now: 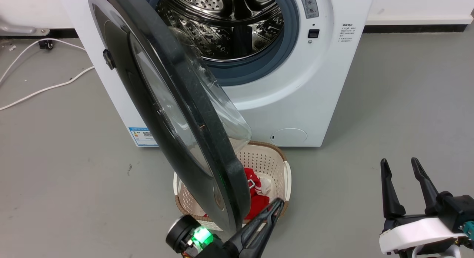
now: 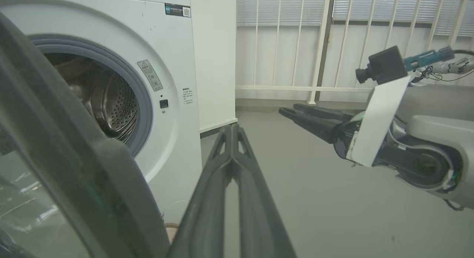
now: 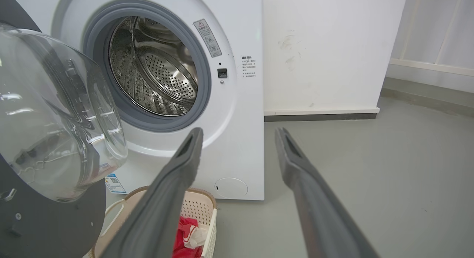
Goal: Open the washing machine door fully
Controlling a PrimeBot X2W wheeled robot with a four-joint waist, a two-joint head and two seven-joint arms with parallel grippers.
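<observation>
Closest to the lens, at the bottom centre of the head frame, the left gripper (image 1: 278,204) points up and right with its two long dark fingers pressed together on nothing. It sits just right of the lower rim of the large round glossy black washing machine door (image 1: 174,113); whether it touches the rim I cannot tell. The door stands roughly half swung, hinged at the frame's left, and its bulging clear glass bowl faces the drum of the big white front-loading washing machine (image 1: 296,102). At lower right the right gripper (image 1: 399,161) hangs well apart from the machine, fingers spread and empty.

Opening looks about half done. The main risk, as I judge it, is that the clenched fingers skid off the smooth curved rim during a push, leaving the door free to drift back. The cream perforated plastic basket (image 1: 266,158) with a red garment (image 1: 255,191) sits under the door's lower edge, so a low sweep of the arm could knock it.
</observation>
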